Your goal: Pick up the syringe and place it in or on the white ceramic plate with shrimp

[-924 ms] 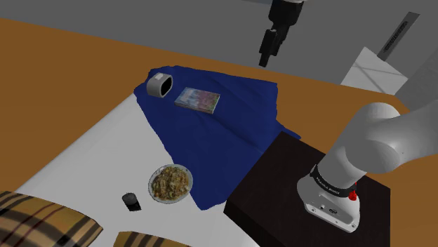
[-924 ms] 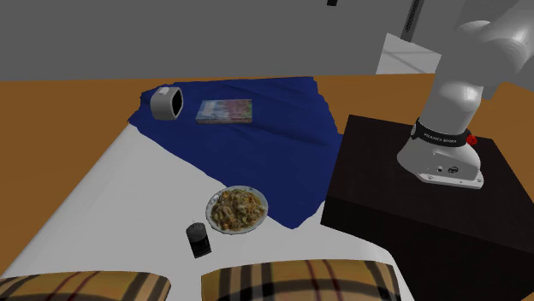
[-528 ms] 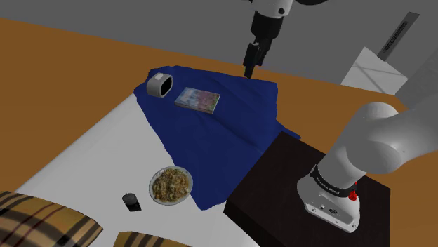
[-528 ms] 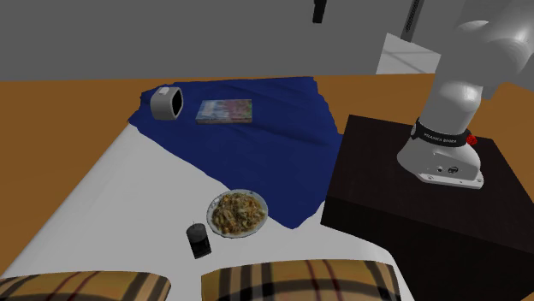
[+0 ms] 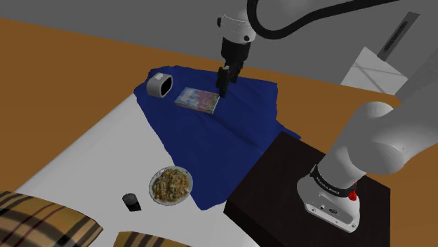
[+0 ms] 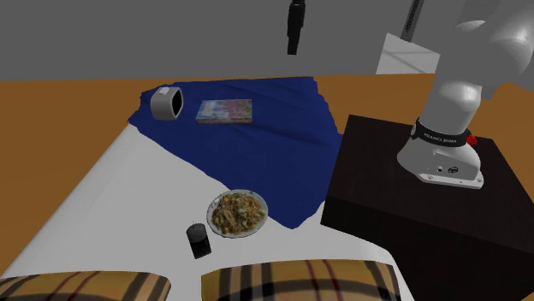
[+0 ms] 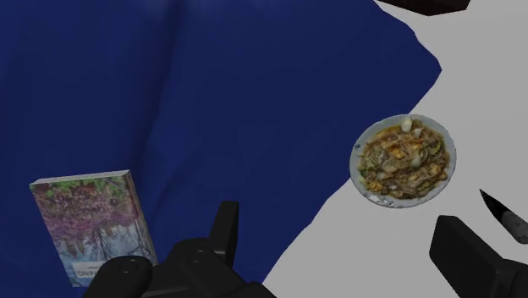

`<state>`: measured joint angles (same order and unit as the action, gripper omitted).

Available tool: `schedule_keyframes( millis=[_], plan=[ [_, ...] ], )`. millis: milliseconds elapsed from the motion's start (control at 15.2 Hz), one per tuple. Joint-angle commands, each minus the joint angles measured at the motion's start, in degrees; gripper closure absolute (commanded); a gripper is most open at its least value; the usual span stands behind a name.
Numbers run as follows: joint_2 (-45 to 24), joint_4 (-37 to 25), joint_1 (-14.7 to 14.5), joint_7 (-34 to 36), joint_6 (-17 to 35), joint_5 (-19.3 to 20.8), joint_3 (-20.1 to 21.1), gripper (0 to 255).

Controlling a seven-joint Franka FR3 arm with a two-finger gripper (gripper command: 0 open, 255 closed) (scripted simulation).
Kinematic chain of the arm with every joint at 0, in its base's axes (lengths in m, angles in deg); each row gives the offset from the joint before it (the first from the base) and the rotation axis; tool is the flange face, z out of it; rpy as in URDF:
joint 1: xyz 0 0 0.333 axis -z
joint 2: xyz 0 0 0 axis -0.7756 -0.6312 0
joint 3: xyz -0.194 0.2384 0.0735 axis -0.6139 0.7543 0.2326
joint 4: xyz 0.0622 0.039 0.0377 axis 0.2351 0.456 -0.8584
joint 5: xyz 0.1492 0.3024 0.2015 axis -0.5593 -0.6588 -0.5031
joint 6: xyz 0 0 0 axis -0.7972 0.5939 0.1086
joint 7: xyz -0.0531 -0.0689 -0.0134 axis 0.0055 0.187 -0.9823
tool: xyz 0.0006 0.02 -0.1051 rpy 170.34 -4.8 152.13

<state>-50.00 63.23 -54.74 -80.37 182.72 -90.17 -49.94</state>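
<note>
Since the earlier frames the gripper has come down and toward the shoulder view's left. It now hangs above the far part of the blue cloth, and in that view its tip shows by a corner of the book. You can check the jaws in the wrist view: the two black fingers stand wide apart, with nothing between them and touching nothing.

Working across the shoulder view from its left, you find plaid cushions at the lower edge. Next is the syringe, a small dark item on the white surface. It is near the plate but apart from it, and well apart from the gripper. Farther back, a white rounded object sits on the cloth. One side of it shows dark, and whether that is a front face or an opening with something inside cannot be told. The plate rests on the white surface just beside the cloth's edge and carries a heap of brown and yellow food. The book lies flat on the cloth. At the right, the arm's base stands on the dark stand.
</note>
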Motion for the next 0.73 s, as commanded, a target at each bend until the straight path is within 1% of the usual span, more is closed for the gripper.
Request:
schedule_keyframes(
  millis=[0,330,660],
  plan=[
    [-3.8,-0.6,-0.7,1.3,3.1,-0.1,1.7,0],
    [-12.8,-3.2,-1.9,4.2,8.9,0.9,5.2,0],
    [-22.5,-7.3,-3.2,7.8,13.6,3.7,8.4,0]
  ],
)
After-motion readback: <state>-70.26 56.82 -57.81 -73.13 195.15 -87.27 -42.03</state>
